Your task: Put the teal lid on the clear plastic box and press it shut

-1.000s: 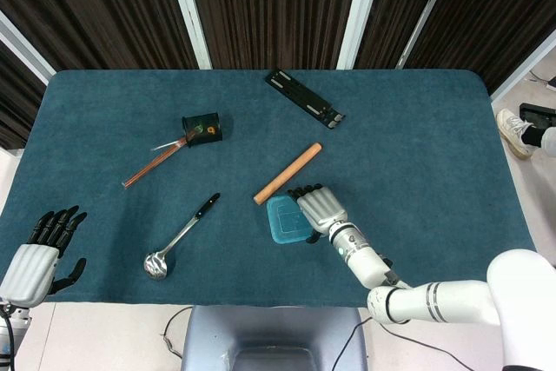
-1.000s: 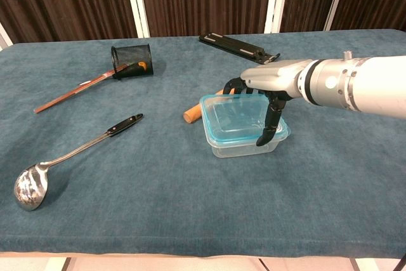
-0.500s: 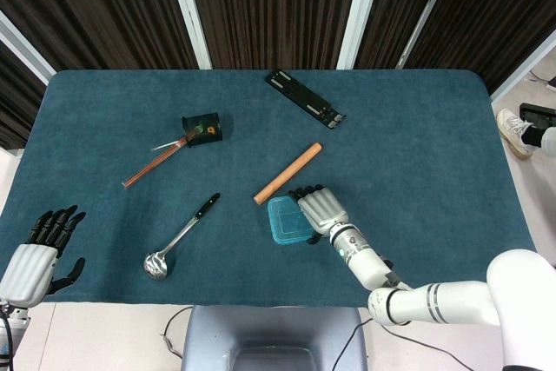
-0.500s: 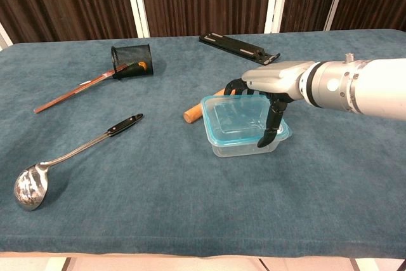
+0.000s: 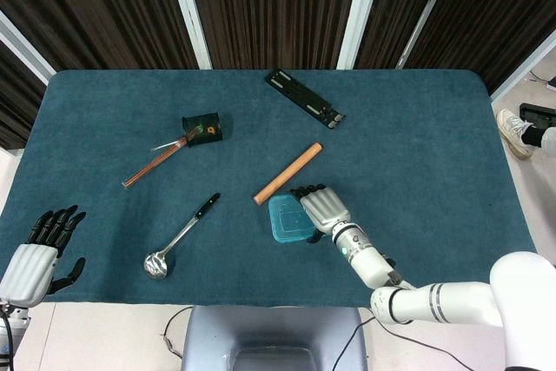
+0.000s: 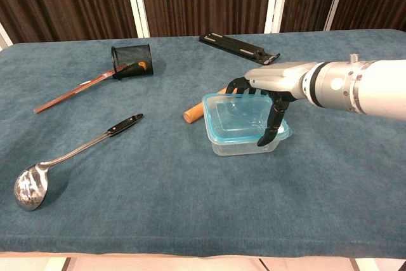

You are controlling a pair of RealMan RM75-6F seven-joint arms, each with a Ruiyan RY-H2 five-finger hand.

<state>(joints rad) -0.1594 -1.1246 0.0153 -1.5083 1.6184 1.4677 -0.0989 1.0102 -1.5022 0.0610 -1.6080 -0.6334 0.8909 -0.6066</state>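
The clear plastic box (image 6: 244, 147) stands on the blue cloth right of centre, with the teal lid (image 5: 285, 220) (image 6: 236, 117) lying on top of it. My right hand (image 5: 323, 208) (image 6: 279, 80) lies over the lid's right half. Its fingers curl down over the far rim, and the thumb (image 6: 269, 128) reaches down onto the near right corner, so it holds the lid against the box. My left hand (image 5: 39, 254) hangs off the table's front left corner, fingers spread and holding nothing; only the head view shows it.
A wooden rod (image 5: 287, 174) (image 6: 190, 114) lies just behind the box. Further left are a steel ladle (image 5: 178, 239) (image 6: 70, 157), a tipped black mesh cup (image 5: 201, 128) (image 6: 131, 60) and a thin copper stick (image 5: 152, 167). A black flat bracket (image 5: 304, 98) lies at the back.
My right hand has shifted slightly to the right, and the box with its lid has slid the same way by a small amount. The left hand has stayed put.
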